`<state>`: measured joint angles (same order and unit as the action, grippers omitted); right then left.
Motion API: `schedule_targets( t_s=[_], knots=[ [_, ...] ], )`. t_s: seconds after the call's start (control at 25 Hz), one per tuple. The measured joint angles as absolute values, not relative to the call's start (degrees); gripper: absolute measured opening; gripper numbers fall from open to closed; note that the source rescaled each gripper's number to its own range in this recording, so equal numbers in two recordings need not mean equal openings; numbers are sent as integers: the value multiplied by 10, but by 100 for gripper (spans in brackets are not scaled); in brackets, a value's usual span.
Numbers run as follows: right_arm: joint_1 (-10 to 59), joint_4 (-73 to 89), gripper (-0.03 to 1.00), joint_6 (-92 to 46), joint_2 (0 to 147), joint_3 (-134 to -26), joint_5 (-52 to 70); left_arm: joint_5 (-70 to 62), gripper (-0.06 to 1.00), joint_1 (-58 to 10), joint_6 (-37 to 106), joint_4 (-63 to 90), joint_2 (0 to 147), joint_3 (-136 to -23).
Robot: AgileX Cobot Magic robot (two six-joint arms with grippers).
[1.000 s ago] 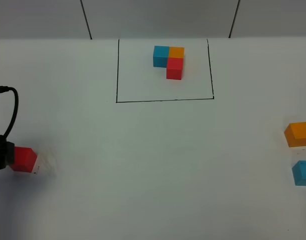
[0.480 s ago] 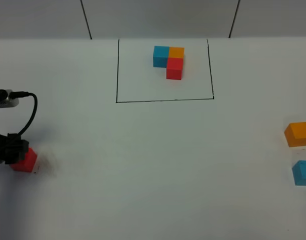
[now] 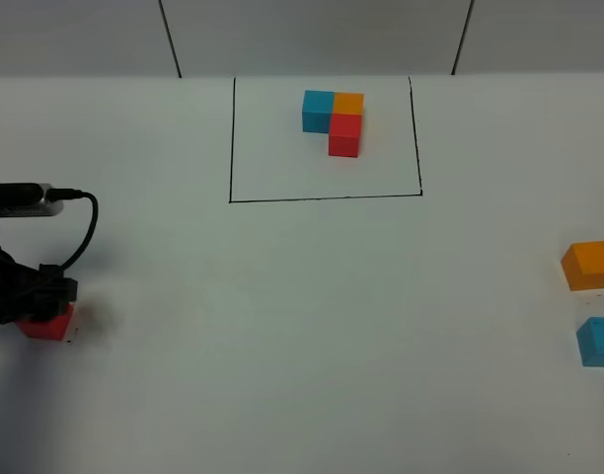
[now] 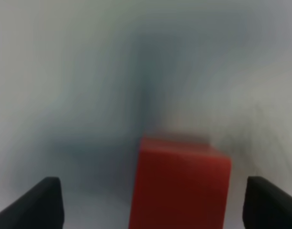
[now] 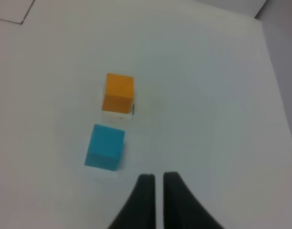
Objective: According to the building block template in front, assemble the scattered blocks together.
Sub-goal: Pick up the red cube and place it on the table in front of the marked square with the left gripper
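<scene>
At the left edge of the white surface point(image 3: 282, 326), the left tool point(image 4: 153, 202) has its fingers apart on either side of the small matte red cube point(image 4: 182, 186). The right tool point(image 5: 158, 183), fingers together, hangs near the matte orange cube point(image 5: 119, 91) and the sky-blue cube point(image 5: 105, 146). The black-framed L-shaped cube template point(image 3: 334, 120) sits far centre.

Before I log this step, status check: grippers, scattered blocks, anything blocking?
Left gripper open, straddling small matte red cube. Right gripper shut, empty, near small orange cube and sky-blue cube. All three unassembled; nothing seen blocking.
</scene>
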<state>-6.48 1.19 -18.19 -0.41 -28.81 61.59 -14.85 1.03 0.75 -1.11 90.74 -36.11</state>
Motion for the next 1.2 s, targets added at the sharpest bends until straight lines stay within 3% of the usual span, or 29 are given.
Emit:
schedule_targets(
  t_s=[0.52,0.76,1.2],
  knots=[
    [-65,12,0,-182,-4,-288,616,-112,82,4,22,0,964,-362],
    [-65,12,0,-182,-4,-288,616,-110,52,4,22,0,965,-362],
    [-65,12,0,-182,-4,-288,616,-125,53,-15,34,0,960,-365]
  ],
)
